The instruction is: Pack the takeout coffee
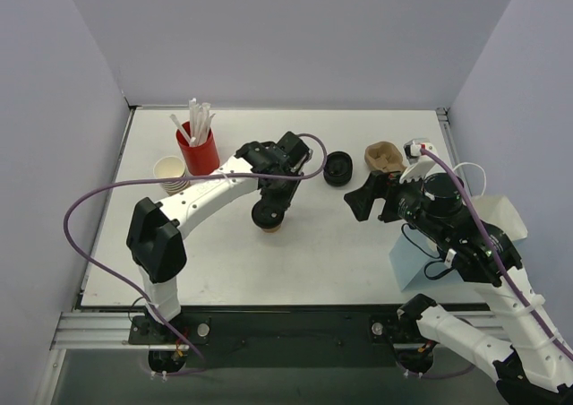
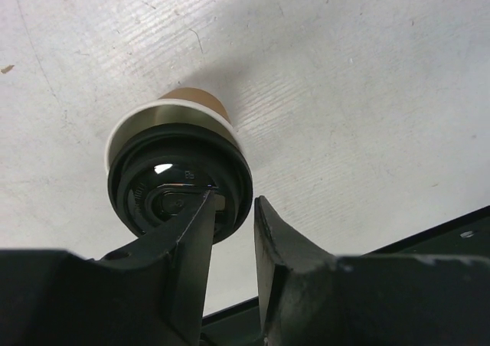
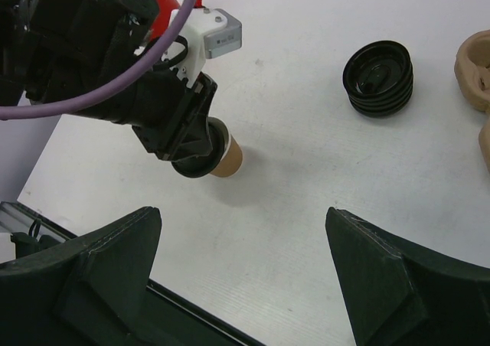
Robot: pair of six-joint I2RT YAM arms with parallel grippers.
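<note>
The takeout coffee (image 1: 269,220) stands upright mid-table, a tan-brown paper cup under a black lid (image 2: 172,181). My left gripper (image 2: 236,200) hovers right over it, jaws a narrow gap apart with bare table showing between them. One of its fingertips (image 2: 200,216) overlaps the lid's rim and the other sits just beside it. The right wrist view shows the cup (image 3: 229,158) half hidden under the left gripper (image 3: 184,135). My right gripper (image 3: 245,212) stands wide open and holds nothing, to the cup's right (image 1: 372,199).
A stack of loose black lids (image 1: 338,168) lies right of the cup. Behind my right gripper is a brown pulp carrier (image 1: 383,157). A red holder of straws (image 1: 199,150) and stacked cream cups (image 1: 170,172) stand at back left. A white bag (image 1: 501,215) sits far right.
</note>
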